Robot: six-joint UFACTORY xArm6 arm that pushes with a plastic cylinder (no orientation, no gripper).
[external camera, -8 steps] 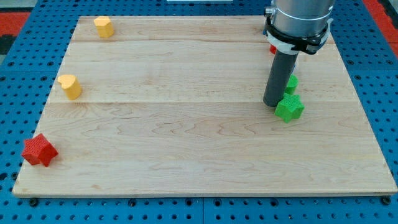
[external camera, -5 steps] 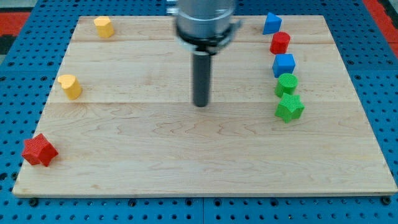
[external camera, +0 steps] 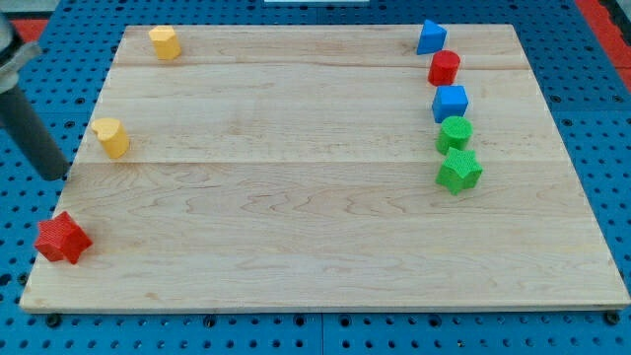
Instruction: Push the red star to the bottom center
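My tip sits off board's left edge, bare rod, touching nothing, above red star in view. Red star at bottom-left corner, close to both edges. Target bottom center, well to view's right. Risks, my judgement: push from above slides star off bottom edge; off-centre contact spins it. Yellow block just right of tip, could get clipped.

Red star: ridged block, flat on board, near bottom-left corner by view's left edge.
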